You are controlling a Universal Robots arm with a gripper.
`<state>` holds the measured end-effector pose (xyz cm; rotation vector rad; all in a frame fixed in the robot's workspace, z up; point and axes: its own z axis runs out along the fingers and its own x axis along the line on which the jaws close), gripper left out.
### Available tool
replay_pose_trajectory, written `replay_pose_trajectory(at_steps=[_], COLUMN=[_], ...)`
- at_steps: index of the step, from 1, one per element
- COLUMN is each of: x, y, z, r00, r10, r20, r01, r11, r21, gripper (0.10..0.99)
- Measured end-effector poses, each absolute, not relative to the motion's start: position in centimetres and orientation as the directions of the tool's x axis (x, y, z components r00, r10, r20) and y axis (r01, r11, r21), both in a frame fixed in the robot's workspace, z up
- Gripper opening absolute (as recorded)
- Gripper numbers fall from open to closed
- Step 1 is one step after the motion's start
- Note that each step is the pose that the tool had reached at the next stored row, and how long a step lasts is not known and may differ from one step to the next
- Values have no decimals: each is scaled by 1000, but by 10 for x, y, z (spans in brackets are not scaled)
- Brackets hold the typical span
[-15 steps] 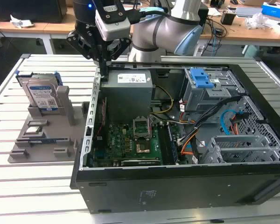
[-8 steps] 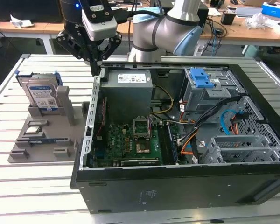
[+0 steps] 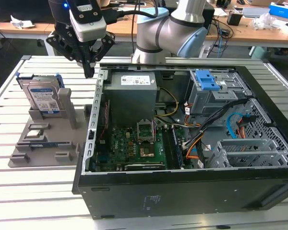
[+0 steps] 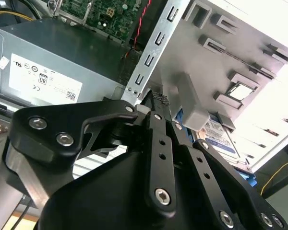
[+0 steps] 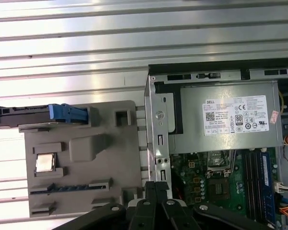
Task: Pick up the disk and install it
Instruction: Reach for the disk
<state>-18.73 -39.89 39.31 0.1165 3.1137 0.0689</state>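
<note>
The disk stands on edge in a grey holder on the slatted metal table, at the exterior view's left of the open computer case. Its labelled flat face looks toward the exterior camera and its blue side rails run up both edges. In the first wrist view the disk is seen edge-on from above. There it is a thin strip lying along the holder's far side, roughly parallel to the rear wall of the case.

I can't tell whether its long side is upright or level. The holder's posts cover its lower part and a grey block hides one bottom corner. The first wrist view also cuts the strip off at the picture's edge. In the second wrist view only a patch of the disk's label peeks out past the black linkage.

The gripper hangs over the case's side wall, close to the grey power box. Its jaws are pressed together with nothing between them, which both wrist views bear out. The disk sits lower and off toward the exterior view's left of the fingertips, apart from them.
</note>
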Motion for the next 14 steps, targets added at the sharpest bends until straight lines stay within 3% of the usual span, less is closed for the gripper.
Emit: replay_pose_trajectory(at_steps=[14], x=[-214], y=[-399], z=[393], r00=[-997], r10=[75], r20=[-23], r01=[74], r11=[996], r21=[45], gripper=[106])
